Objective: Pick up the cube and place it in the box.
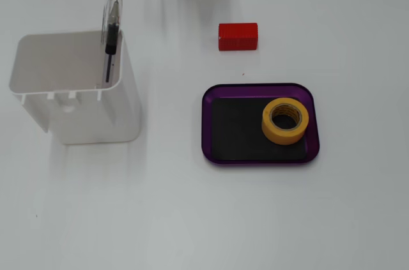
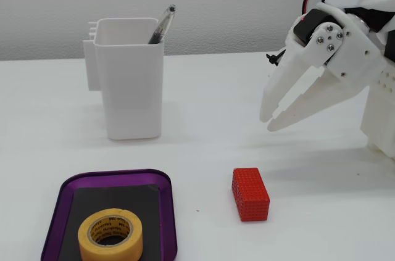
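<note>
No words or numbers can be read anywhere. The yellow tape roll (image 2: pixel 110 234) has small dark marks on its inner ring, but they are too tiny to read.
</note>
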`<action>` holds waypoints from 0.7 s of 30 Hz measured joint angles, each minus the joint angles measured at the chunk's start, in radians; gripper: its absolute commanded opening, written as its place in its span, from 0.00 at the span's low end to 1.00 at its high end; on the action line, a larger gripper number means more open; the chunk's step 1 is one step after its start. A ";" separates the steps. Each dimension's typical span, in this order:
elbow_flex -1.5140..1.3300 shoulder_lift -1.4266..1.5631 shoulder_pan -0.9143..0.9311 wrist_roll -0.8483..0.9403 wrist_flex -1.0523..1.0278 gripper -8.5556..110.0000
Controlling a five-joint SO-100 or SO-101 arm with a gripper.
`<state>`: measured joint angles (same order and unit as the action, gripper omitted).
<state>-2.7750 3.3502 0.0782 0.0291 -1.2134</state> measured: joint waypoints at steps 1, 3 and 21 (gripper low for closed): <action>0.003 -0.009 0.000 0.000 0.000 0.09; 0.014 -0.043 0.000 0.000 0.000 0.13; 0.716 -1.235 -0.295 -0.262 -0.058 0.25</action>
<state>-2.0586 2.1154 -0.2163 -0.2332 -1.2717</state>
